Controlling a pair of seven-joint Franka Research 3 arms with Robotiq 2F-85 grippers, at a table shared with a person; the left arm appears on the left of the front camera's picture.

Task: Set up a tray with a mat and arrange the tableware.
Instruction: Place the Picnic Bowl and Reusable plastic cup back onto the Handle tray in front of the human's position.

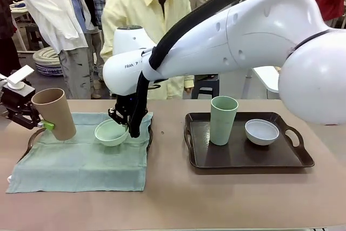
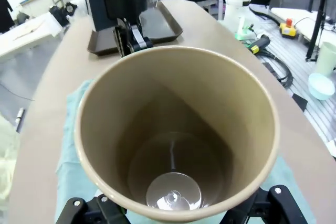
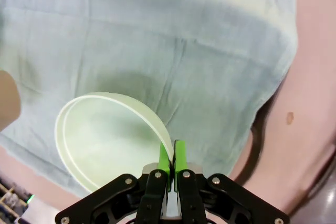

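R claw (image 3: 171,153) nips mint bowl (image 3: 105,140), L claw (image 1: 47,125) grips tan tumbler (image 1: 54,109)

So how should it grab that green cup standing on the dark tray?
Probably around the side wall, near mid-height, of the sage green tumbler, coming in level from the near or left side. It stands upright and tall, and the pale bowl sits close on its right.
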